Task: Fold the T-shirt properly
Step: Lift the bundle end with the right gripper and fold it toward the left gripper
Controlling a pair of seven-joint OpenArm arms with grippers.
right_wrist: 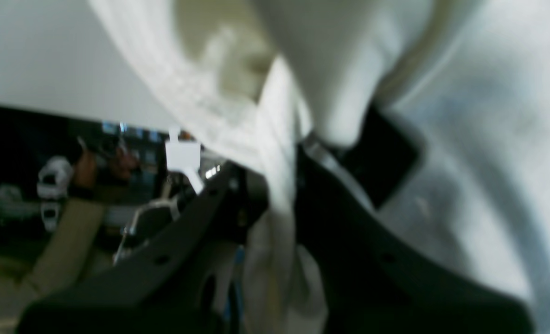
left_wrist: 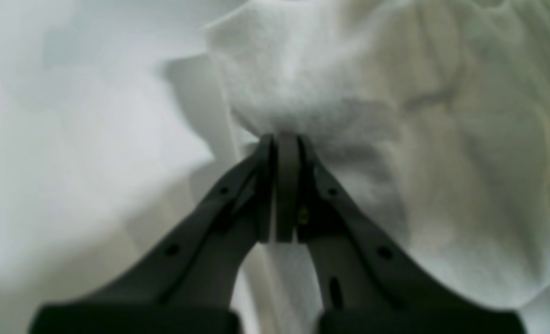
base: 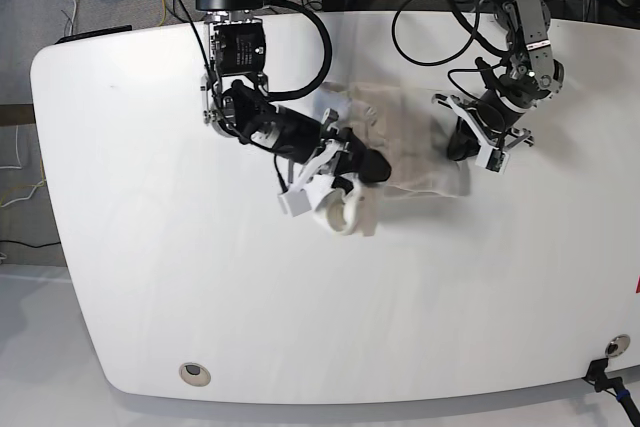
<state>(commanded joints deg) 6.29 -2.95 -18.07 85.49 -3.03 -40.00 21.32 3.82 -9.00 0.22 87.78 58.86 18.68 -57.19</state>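
The T-shirt (base: 405, 142) lies bunched near the middle of the white table (base: 150, 277), toward its far edge, between the two arms. From the base view it is a crumpled pale mass with folds and ridges, its shape hard to make out. No print can be read on it in any view; only plain white and cream cloth shows.

The left gripper (left_wrist: 284, 139) is closed, its jaws pressed together with a fold of white shirt fabric pinched at the tips. In the left wrist view the cloth rises from the pinch and spreads away to the right in soft wrinkles. In the base view this gripper (base: 462, 142) sits at the right-hand edge of the shirt, low over the table.

The right gripper (right_wrist: 282, 185) is clamped on a thick strip of white cloth that runs down between its dark fingers (right_wrist: 349, 232). More fabric drapes above and to the right. A black patch (right_wrist: 381, 160) lies against the cloth just beside the pinch; it may be the neck label, but the blur hides any writing. In the base view this gripper (base: 370, 167) is at the shirt's left-hand edge.

Black cables (base: 300, 22) loop across the far side of the table behind the arms.
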